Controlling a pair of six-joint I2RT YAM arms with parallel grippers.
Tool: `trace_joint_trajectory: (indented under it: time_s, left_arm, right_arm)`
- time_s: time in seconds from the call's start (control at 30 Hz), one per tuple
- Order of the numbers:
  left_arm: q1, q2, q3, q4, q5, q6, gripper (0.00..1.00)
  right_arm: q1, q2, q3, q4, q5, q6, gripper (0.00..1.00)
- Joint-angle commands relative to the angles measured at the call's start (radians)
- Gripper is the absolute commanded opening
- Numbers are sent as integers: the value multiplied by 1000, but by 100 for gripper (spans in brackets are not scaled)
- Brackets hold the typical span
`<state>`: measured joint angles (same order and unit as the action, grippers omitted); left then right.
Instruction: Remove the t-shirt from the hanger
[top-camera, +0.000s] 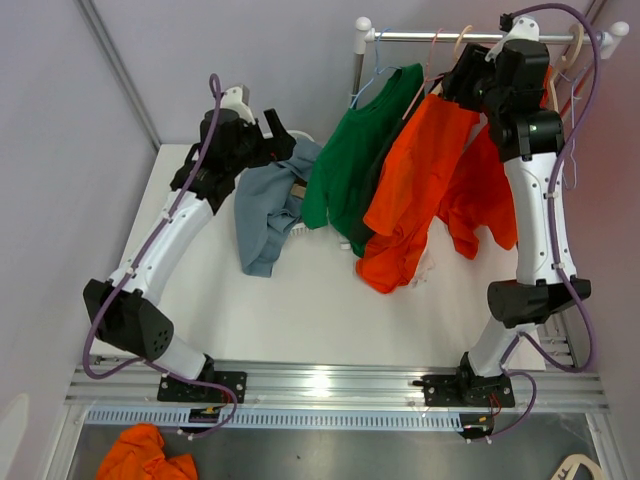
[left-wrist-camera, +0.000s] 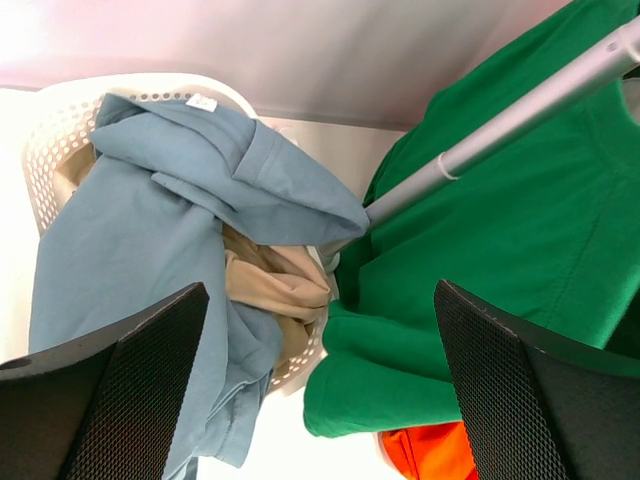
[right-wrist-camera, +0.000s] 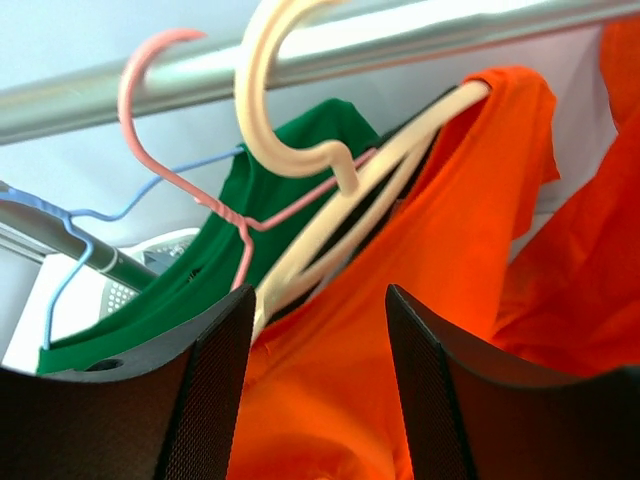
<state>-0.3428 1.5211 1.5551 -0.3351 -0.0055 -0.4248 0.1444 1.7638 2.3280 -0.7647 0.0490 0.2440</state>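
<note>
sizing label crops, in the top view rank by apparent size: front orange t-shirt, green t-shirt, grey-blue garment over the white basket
1. front orange t-shirt and green t-shirt: tied, too alike and overlapping to rank
2. grey-blue garment: smaller, though it lies farther from the camera

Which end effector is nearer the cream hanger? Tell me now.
Right. The right end effector sits just below the cream hanger, at the orange t-shirt's collar. The left end effector is off by the laundry basket, beyond the green t-shirt.
</note>
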Motion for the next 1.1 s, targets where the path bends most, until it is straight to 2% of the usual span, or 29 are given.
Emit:
trace_joint_trajectory:
  time_s: [0.0, 0.2, 0.43, 0.5, 0.57, 0.67, 0.9, 1.07]
  left_arm:
    - [-7, -38, -20, 33, -17, 20, 99]
    - [-7, -32, -26, 44, -8, 23, 100]
    - [-7, -24, -26, 48, -14, 34, 99]
    - [-7, -21, -29, 47, -16, 35, 99]
    - [-7, -21, -30, 50, -16, 35, 100]
    - [-7, -16, -23, 53, -11, 35, 100]
    - [-7, -9, -20, 57, -5, 32, 100]
    - [-7, -10, -13, 54, -2, 32, 99]
  right_arm:
    - [17, 20, 24, 97, 23, 9, 59]
    - [23, 89, 53, 140, 64, 0, 58]
    - [24, 183, 134, 105, 114, -8, 56]
    - [29, 174, 120, 114, 133, -15, 48]
    - [32, 168, 116, 119, 158, -31, 44]
    - [38, 152, 117, 119, 186, -49, 43]
    - [40, 125, 123, 91, 249, -89, 27]
    - [38, 88, 117, 74, 285, -110, 23]
